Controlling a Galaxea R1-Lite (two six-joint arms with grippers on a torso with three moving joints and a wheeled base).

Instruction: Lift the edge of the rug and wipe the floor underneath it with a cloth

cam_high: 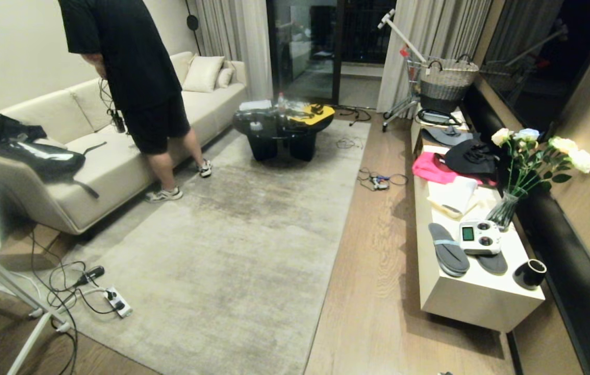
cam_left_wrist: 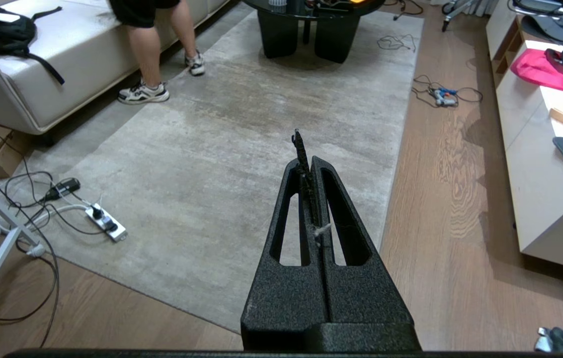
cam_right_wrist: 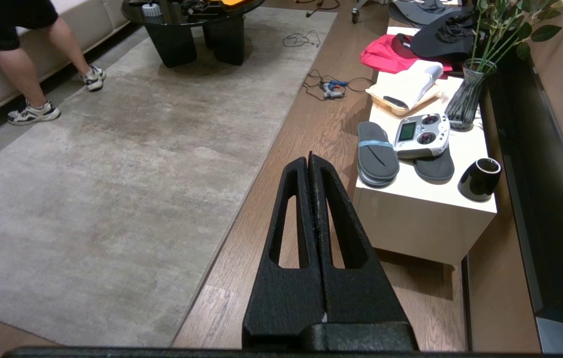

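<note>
- Floor (cam_high: 378,271): light brown wood planks, bare in a strip between rug and low white cabinet (cam_high: 474,302).
- Rug (cam_high: 232,250): pale grey-beige, lying flat; rug edge (cam_high: 334,250) runs along that strip.
- Cloth (cam_left_wrist: 554,339): on the planks, right of the rug's near corner.
- Left gripper (cam_left_wrist: 309,166), right gripper (cam_right_wrist: 310,163): raised above the floor, jaws pressed together, holding nothing.
- Sofa (cam_high: 112,156): left rug edge; person (cam_high: 138,78) beside it.
- Glass vase (cam_high: 503,211): on the cabinet, holds roses.

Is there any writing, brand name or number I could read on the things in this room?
None can be read.
Handheld controller on the white cabinet: its small greenish screen is too small to read.
Power strip on the rug: no legible marking.
</note>
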